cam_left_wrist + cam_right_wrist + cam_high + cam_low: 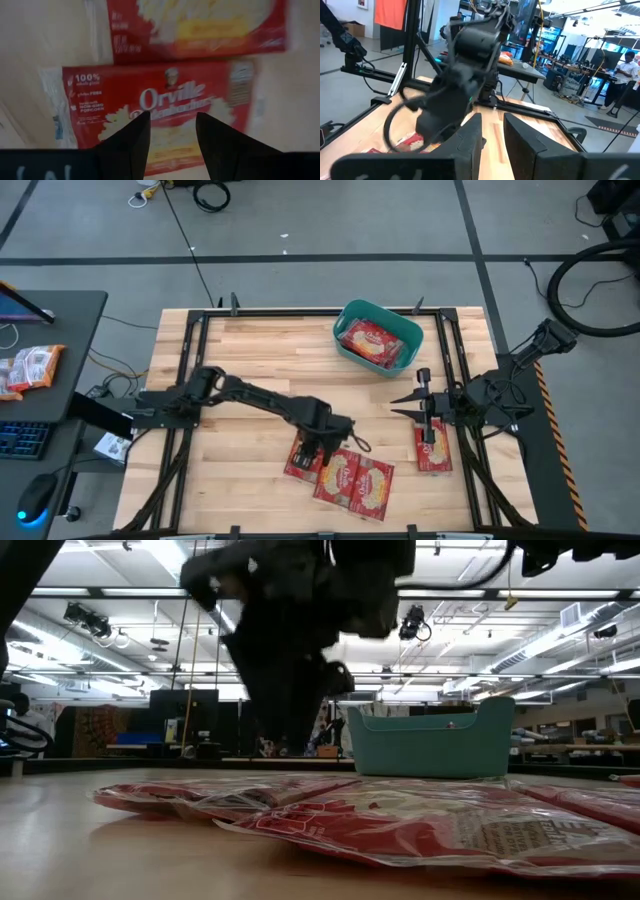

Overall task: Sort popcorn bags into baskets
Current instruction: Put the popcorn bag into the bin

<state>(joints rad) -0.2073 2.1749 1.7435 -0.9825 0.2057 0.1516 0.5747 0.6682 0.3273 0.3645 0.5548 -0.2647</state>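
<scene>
The left gripper hangs over the front cluster of 3 Orville Redenbacher's popcorn bags, fingers apart above one packet. Right gripper waits open near another bag. The teal basket holds more bags.

This was a robotics lab or workshop. The butcher-block table sat in a black metal frame on a grey concrete floor marked with dark lines and strewn with cables. Long ceiling strip lights ran overhead, and workbenches with monitors filled the room beyond, where a person stood at a bench.
</scene>
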